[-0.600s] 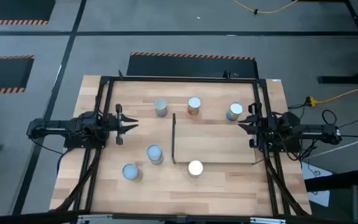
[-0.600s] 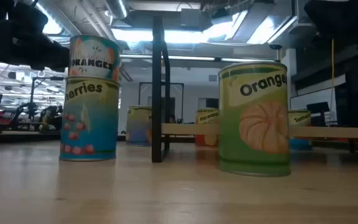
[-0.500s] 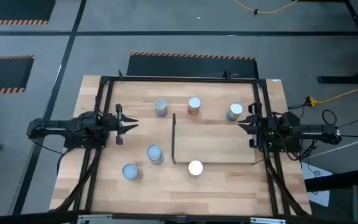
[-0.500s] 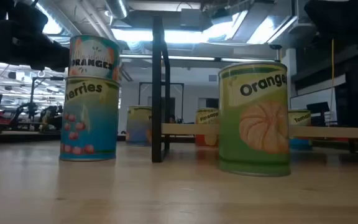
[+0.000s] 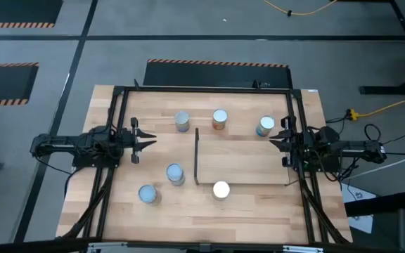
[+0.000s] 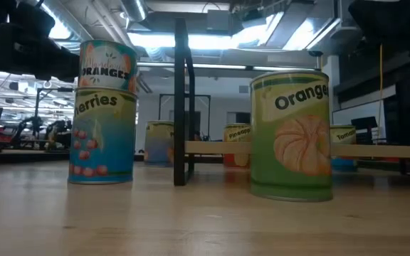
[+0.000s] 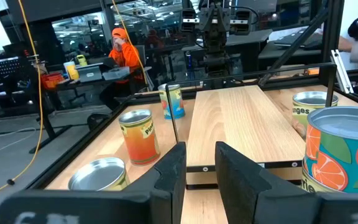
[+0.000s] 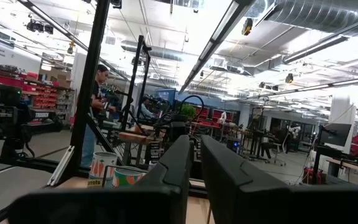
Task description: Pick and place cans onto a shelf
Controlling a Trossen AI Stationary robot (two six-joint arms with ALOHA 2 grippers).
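Eight cans stand upright on the tabletop. Three are in a far row [image 5: 181, 121], [image 5: 219, 118], [image 5: 266, 125]. Four are at the near left [image 5: 175, 173] in two stacks of two, [image 5: 147, 194]. A white-topped one [image 5: 221, 189] stands just before the shelf's near edge. The shelf [image 5: 248, 160], a light-wood board with a dark upright panel [image 5: 196, 156] on its left edge, has no can on it. My left gripper [image 5: 151, 140] hovers left of the panel and my right gripper [image 5: 273, 138] at the shelf's right end. Both have their fingers close together around nothing.
A black metal frame [image 5: 202, 89] runs round the tabletop's far, left and right sides. The low view shows the green orange can [image 6: 291, 135] and the blue berries can [image 6: 102, 136] close by. People sit and stand in the room beyond the table [image 7: 122, 46].
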